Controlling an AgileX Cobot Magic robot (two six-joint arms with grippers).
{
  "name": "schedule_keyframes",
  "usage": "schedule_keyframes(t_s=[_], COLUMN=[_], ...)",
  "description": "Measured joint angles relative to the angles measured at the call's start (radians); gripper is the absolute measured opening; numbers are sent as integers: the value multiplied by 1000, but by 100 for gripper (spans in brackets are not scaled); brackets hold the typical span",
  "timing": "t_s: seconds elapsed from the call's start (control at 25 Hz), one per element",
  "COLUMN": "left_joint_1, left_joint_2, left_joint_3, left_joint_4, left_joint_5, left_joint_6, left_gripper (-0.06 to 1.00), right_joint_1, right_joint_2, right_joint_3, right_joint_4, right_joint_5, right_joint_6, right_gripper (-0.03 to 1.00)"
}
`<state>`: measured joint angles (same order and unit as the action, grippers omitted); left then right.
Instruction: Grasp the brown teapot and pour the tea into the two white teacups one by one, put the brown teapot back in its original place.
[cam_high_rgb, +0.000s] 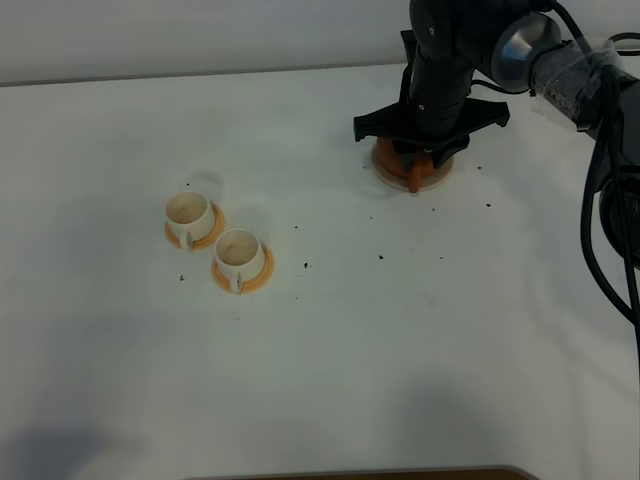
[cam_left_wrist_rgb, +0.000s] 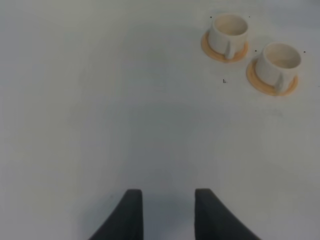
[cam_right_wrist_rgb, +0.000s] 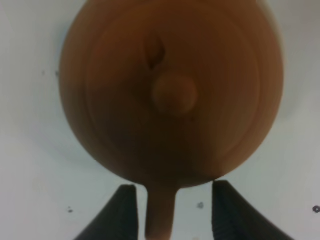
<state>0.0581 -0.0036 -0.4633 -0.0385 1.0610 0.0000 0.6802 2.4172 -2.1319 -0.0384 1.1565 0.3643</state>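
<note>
the white table (cam_high_rgb: 330, 380) took up nearly everything. over its far right part the right arm (cam_high_rgb: 440, 60) reached straight down, because the brown teapot (cam_right_wrist_rgb: 170, 95) sat there, upright on its pale beige coaster (cam_high_rgb: 392, 178) (its original place, so by my reading nothing had been lifted yet). the right gripper (cam_right_wrist_rgb: 170, 215) hung just above the pot with its 2 fingers apart, one on each side of the thin handle (cam_right_wrist_rgb: 161, 220), a strip of table showing in each gap; i judged it was lined up to close on that handle, not gripping it. the left gripper (cam_left_wrist_rgb: 169, 215) hung over bare table, fingers apart with nothing between them, probably to stay clear of the pour. well apart from the pot, toward the left, the 2 white teacups (cam_high_rgb: 188, 210) stood just beside each other, each on an orange saucer (cam_high_rgb: 212, 234), handles toward the near edge; whether they held tea i could not tell. smaller was the lid knob (cam_right_wrist_rgb: 174, 94), centred on the lid, and smallest the dark specks (cam_high_rgb: 381, 257) scattered between pot and cups
</note>
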Motion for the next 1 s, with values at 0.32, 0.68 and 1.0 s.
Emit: schedule_keyframes(t_s=[0.32,0.68,1.0], left_joint_1=[0,0,0], left_joint_2=[0,0,0], left_joint_3=[0,0,0], left_joint_4=[0,0,0], left_joint_5=[0,0,0], left_joint_6=[0,0,0], left_gripper=[30,30,29], right_joint_1=[0,0,-1], right_joint_2=[12,12,12], right_joint_3=[0,0,0], right_joint_4=[13,-4,-7], right_joint_5=[2,-1,-20], right_joint_6=[-1,-24,-64], right_gripper=[38,21,13])
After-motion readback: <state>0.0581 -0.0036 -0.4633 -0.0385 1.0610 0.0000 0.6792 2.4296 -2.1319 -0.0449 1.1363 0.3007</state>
